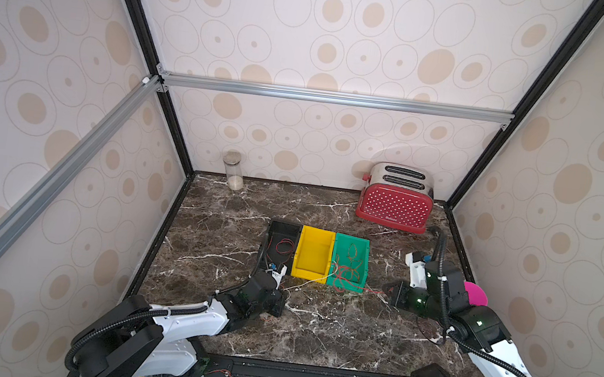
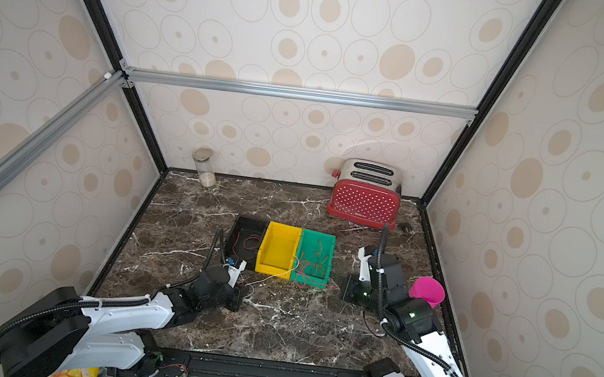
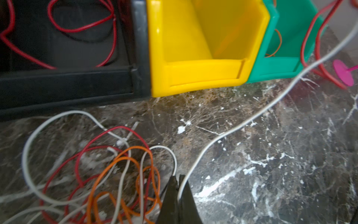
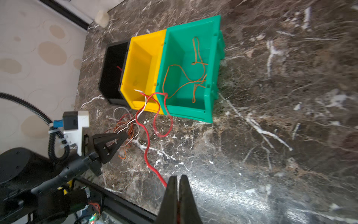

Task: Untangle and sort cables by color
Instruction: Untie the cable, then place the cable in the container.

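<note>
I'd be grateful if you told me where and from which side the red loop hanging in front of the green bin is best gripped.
Probably grip the red loop at its rounded end farthest from the green bin, coming straight down with jaws across the strand: that bend hangs in the air, clear of the tangle, while the opposite end hangs over the bin.

A robot lab cell dressed as a kitchen: wallpapered panels (image 1: 332, 25) set in an aluminium frame (image 1: 335, 97) box in a marble-patterned desk (image 1: 313, 335), with a red toaster (image 1: 394, 204) and a glass jar (image 1: 233, 171) at the back wall.
</note>
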`<state>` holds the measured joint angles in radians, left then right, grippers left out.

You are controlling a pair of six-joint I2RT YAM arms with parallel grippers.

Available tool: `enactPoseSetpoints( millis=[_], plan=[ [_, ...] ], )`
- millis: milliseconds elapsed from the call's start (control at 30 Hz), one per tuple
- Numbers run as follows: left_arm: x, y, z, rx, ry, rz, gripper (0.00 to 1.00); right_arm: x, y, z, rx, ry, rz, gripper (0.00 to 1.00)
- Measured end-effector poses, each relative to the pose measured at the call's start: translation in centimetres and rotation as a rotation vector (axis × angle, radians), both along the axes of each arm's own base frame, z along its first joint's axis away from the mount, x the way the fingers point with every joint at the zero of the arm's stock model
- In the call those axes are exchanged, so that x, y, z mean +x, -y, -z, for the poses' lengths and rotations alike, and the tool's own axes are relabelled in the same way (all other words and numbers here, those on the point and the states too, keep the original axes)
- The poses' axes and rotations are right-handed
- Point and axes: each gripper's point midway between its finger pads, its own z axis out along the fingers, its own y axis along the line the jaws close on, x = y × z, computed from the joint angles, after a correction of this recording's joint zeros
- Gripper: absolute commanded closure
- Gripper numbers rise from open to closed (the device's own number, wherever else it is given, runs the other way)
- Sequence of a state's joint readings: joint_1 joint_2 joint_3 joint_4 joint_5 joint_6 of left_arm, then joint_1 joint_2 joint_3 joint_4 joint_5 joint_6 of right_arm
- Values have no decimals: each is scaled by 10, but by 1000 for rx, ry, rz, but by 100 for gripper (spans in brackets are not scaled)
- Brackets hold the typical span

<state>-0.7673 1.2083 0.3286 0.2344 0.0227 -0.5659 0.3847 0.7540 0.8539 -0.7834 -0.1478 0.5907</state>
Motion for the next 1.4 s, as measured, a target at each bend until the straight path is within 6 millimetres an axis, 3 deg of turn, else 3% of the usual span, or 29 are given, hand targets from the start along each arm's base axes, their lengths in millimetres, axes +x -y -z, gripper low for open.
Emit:
enactPoseSetpoints(
  millis=[167, 367, 533, 700, 800, 1067, 1267, 1400],
  plan=[
    [-1, -9, 4, 22, -22, -34, 100, 3, 28, -7, -45, 36, 128, 100],
    [-4, -24, 13, 68, -60, -89, 100, 5, 41, -11, -86, 53, 192, 100],
    [-5, -28, 11, 67, -63, -104, 85, 7, 40, -16, -87, 60, 184, 100],
    [-10, -21, 7, 44, -77, -58, 68, 13, 20, -24, -25, 69, 100, 100],
    [-14, -17, 5, 29, -86, -26, 66, 18, 2, -27, 23, 57, 26, 100],
    [-26, -9, -2, -6, -109, 44, 90, 33, -42, -31, 124, 15, -137, 100],
    [-39, 2, -2, -25, -138, 108, 93, 45, -84, -48, 157, 44, -258, 100],
    [-57, 19, -6, -46, -142, 198, 93, 59, -110, -47, 170, 44, -307, 100]
  ],
)
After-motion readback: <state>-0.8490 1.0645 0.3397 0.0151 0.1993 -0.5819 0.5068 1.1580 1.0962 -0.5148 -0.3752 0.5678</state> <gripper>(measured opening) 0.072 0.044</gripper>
